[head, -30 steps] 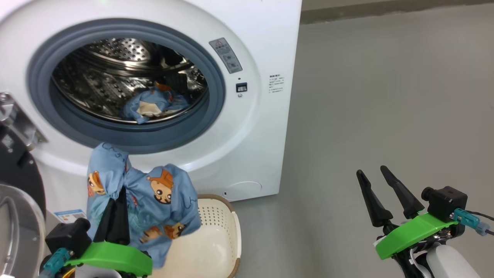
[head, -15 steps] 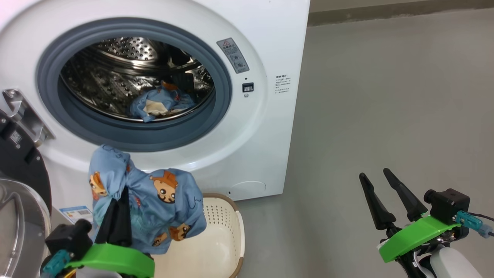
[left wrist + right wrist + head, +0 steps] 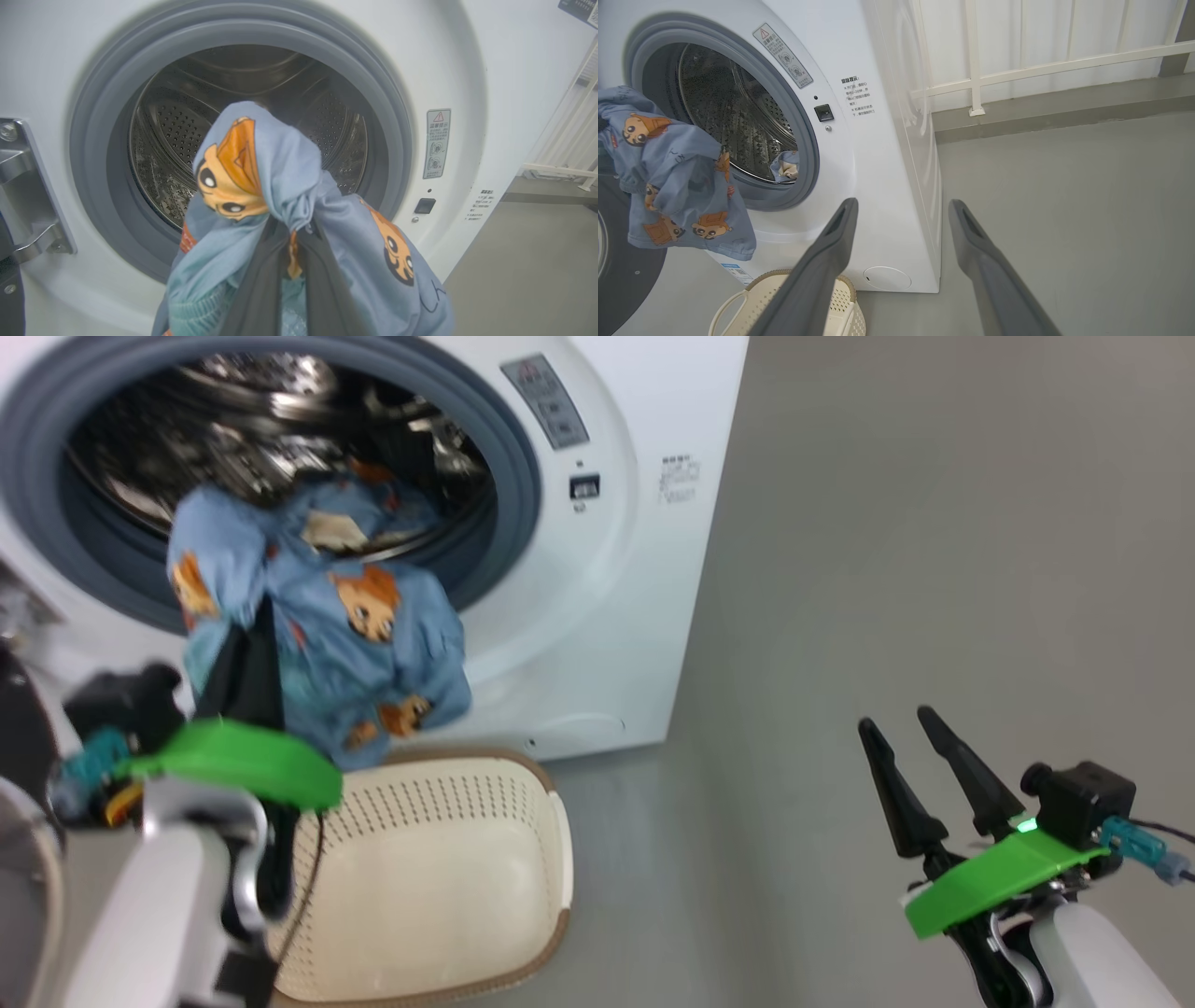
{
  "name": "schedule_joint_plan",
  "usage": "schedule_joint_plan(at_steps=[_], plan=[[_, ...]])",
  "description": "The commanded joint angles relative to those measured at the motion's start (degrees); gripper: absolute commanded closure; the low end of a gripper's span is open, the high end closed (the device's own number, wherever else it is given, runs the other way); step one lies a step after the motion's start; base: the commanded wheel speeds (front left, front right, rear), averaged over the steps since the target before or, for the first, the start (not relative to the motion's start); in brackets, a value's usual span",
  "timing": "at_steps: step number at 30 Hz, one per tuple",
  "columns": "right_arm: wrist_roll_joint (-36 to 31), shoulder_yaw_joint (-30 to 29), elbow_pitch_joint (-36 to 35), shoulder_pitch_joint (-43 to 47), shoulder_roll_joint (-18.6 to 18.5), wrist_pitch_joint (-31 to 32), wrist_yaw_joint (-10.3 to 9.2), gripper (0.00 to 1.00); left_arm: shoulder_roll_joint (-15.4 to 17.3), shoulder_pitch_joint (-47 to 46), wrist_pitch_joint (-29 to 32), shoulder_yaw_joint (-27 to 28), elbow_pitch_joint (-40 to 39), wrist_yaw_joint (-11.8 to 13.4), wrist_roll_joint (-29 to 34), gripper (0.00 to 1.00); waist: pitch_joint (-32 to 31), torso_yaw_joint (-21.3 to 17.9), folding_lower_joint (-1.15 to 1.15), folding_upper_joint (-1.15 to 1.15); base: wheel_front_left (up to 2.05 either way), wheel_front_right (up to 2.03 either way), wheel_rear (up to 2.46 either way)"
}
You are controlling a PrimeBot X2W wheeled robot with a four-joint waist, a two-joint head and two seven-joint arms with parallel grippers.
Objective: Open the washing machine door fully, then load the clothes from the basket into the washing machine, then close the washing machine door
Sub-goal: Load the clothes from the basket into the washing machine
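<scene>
Now my left gripper (image 3: 261,616), clamped on the light blue cartoon-printed fabric garment (image 3: 373,644), holds it higher, before the steel perforated drum (image 3: 177,140), ready to load; my right gripper (image 3: 896,719) stays wide.

Left end effector (image 3: 262,616) tips inside the clothes (image 3: 373,644); washing machine door (image 3: 630,275) edge-cropped.

The clothes (image 3: 373,644) are light blue with orange-brown cartoon figures, the basket (image 3: 448,807) cream, the washing machine (image 3: 644,523) white.

Washing machine (image 3: 644,616) drum (image 3: 177,135) mouth open and passable, door (image 3: 621,289) swung aside left, one garment (image 3: 786,165) lying low inside; basket (image 3: 448,803) stands beneath; floor (image 3: 934,569) to the right unobstructed.
</scene>
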Motion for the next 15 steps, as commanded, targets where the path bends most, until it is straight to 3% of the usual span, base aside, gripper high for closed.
schedule_joint_plan(at_steps=[1,15], plan=[[-0.1,0.9,-1.7,-1.6,-0.1,-0.7,0.09,0.0,1.7,-4.2,-0.1,2.1,0.5,-0.3,0.1,1.0,4.0,-2.0,0.0,0.0,0.0,0.0,0.0],[0.3,0.7,-3.6,-6.5,2.6,-0.7,0.09,0.0,3.7,-29.7,-3.0,1.5,26.5,-2.3,2.5,1.0,17.2,-7.2,0.0,0.0,0.0,0.0,0.0]])
